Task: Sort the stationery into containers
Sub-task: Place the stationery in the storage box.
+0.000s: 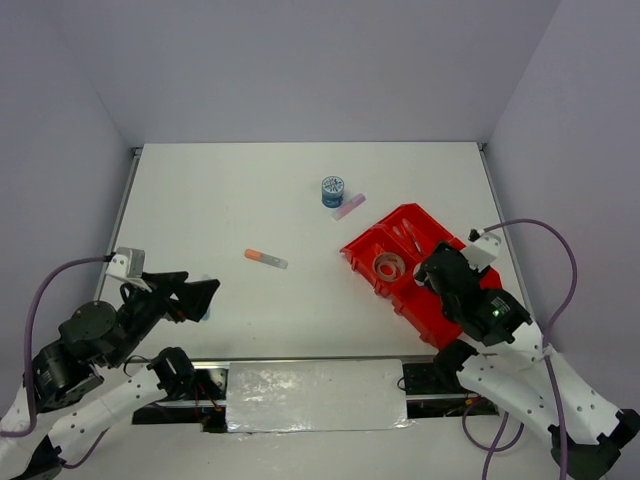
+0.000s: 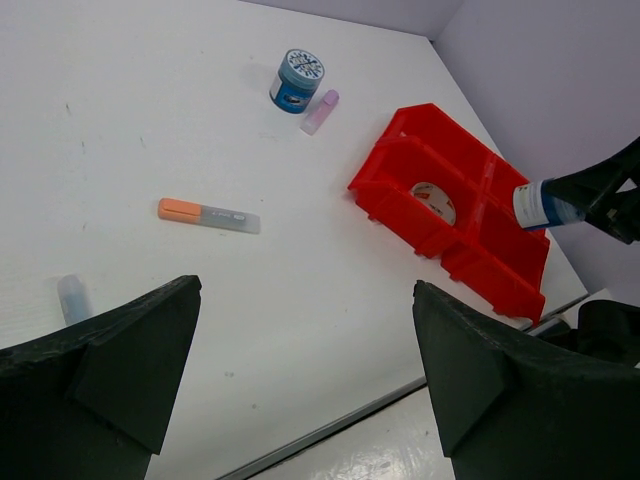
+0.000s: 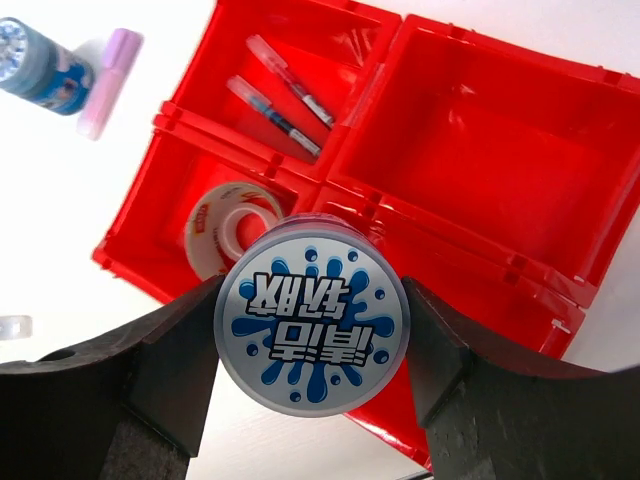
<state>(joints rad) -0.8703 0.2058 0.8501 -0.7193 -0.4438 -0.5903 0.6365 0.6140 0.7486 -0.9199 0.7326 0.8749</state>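
Observation:
The red tray (image 1: 352, 252) (image 2: 395, 165) (image 3: 470, 150) lies at the right of the table. My right gripper (image 3: 312, 300) (image 1: 440, 272) is shut on a blue-white jar (image 3: 312, 325) (image 2: 535, 203), which hangs above the tray's near side. A clear tape ring (image 3: 228, 225) (image 1: 388, 266) lies in one compartment and two thin pens (image 3: 285, 95) in another. On the table sit a second blue-white jar (image 1: 332, 190) (image 2: 297, 80), a pink stick (image 1: 349, 206) (image 2: 320, 111), an orange-tipped marker (image 1: 265, 258) (image 2: 208, 213) and a light blue pen (image 2: 73, 298). My left gripper (image 2: 305, 370) (image 1: 200, 295) hovers open at the near left, holding nothing.
A metal strip and a white plate (image 1: 315, 395) run along the table's near edge between the arm bases. Grey walls close in the back and both sides. A purple cable (image 1: 560, 260) loops off the right arm.

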